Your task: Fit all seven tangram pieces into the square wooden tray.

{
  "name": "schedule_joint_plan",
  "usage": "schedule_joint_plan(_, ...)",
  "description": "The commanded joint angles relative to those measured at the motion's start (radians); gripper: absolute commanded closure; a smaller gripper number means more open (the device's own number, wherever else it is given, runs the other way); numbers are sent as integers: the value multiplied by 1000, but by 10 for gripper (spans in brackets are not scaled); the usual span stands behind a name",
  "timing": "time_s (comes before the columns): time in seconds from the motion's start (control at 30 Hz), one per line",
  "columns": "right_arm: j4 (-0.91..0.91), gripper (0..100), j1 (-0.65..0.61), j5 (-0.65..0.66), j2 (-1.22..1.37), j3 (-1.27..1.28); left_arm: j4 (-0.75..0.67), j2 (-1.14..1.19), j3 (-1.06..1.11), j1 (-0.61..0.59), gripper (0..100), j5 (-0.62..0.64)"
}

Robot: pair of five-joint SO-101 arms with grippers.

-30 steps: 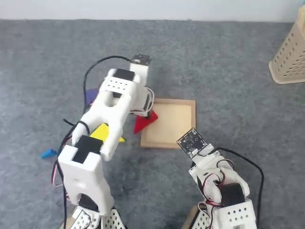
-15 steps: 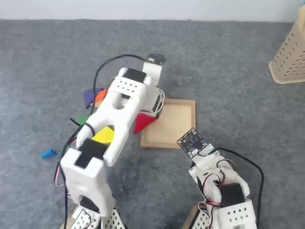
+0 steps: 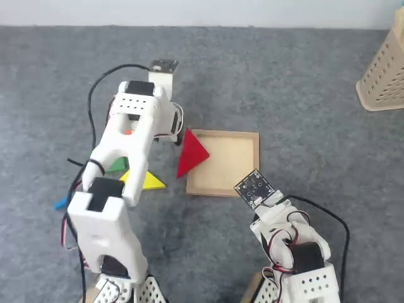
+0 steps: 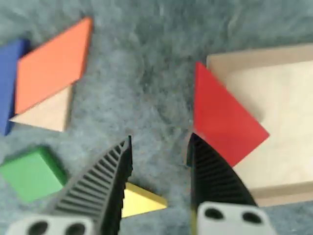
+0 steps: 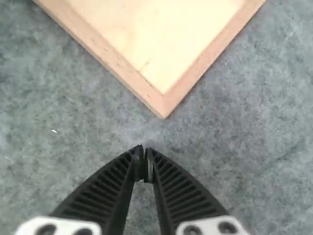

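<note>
The square wooden tray lies mid-table. A red triangle rests tilted across its left rim, half inside, also seen from the left wrist as the red triangle over the tray. My left gripper is open just beside that triangle, holding nothing; in the high view the left gripper hangs off the tray's left corner. Nearby on the carpet lie an orange parallelogram, a blue piece, a pale wooden triangle, a green square and a yellow triangle. My right gripper is shut, empty, near the tray's corner.
A yellow triangle, a green piece and a small blue piece show left of the tray. A beige perforated basket stands at the far right. The right arm sits below the tray.
The left arm has swung left and away from the tray, uncovering the red triangle, which now lies across the tray's left rim. The right arm has not moved.
</note>
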Motion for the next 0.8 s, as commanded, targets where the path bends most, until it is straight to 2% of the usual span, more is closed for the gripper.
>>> schedule_joint_plan(0.0, 5, 991, -1, -6, -15, 18, -49, 11, -31, 5, 822, -11)
schedule_joint_plan(0.4, 5, 991, -1, -6, -15, 18, -54, 15, 7, 163, 822, -2)
schedule_joint_plan(0.77, 5, 991, -1, -6, -15, 18, -57, -20, -15, -23, 822, -9)
